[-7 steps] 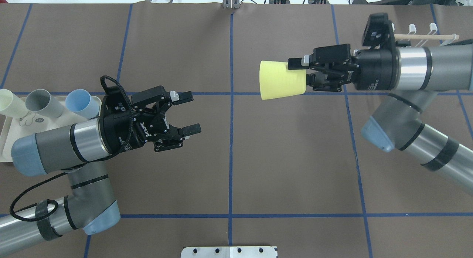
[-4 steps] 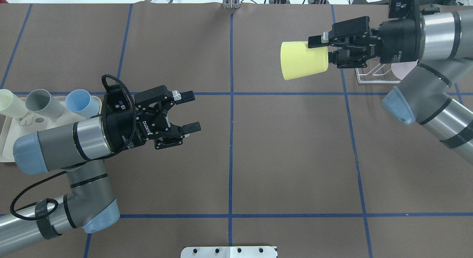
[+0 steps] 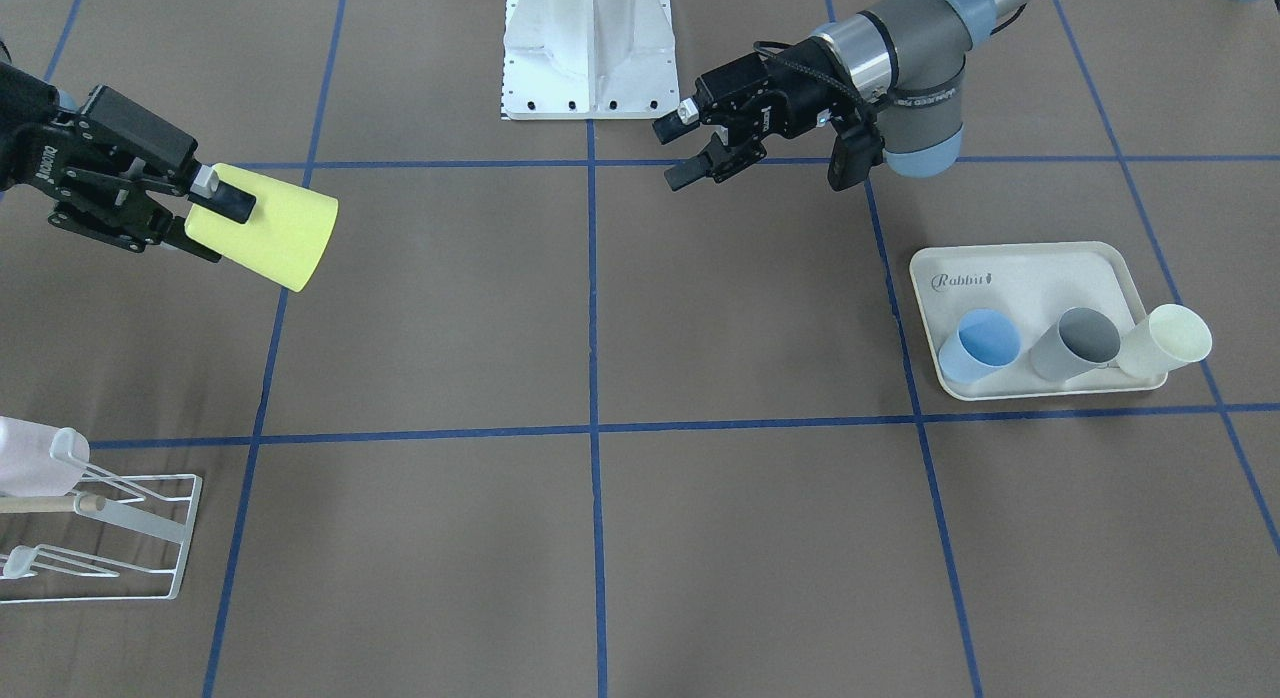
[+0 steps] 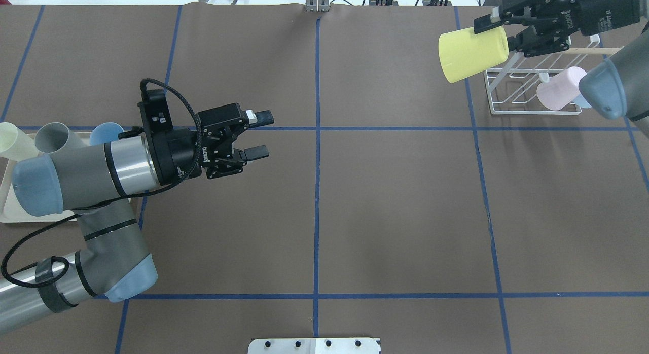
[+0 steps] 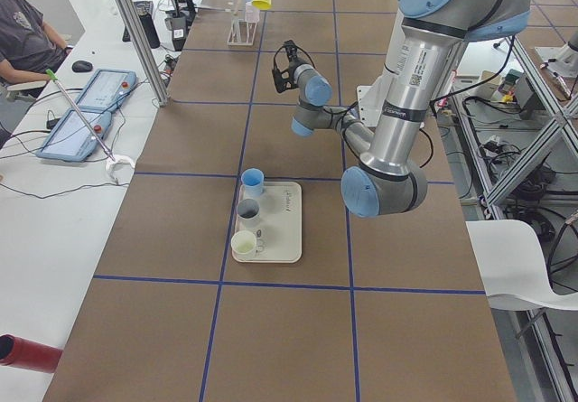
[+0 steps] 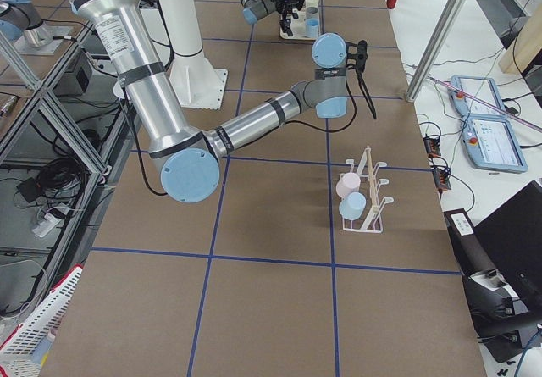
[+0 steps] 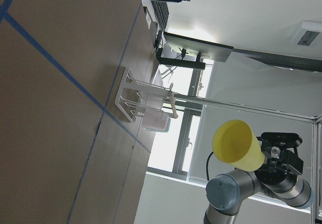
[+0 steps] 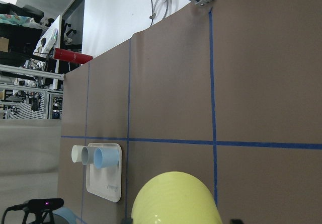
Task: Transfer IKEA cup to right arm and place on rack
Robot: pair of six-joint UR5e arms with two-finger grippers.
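Aloft near the rack (image 4: 488, 93): yellow cup (image 4: 472, 56) carried on its side.
The right gripper (image 4: 499, 34) is clamped on the cup's narrow base, leaving the mouth free. The cup is probably light, stiff, smooth plastic that may slip along its taper. The left gripper (image 4: 258, 135) hangs spread and empty. A pink cup (image 4: 557, 87) fills one peg, and the dowel (image 4: 603, 50) may obstruct.

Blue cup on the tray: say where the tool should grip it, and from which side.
Probably pinch the blue cup at its rim, one finger inside, from above on its table-centre side. It stands mouth up at the row's end, the gray cup close on the other side.
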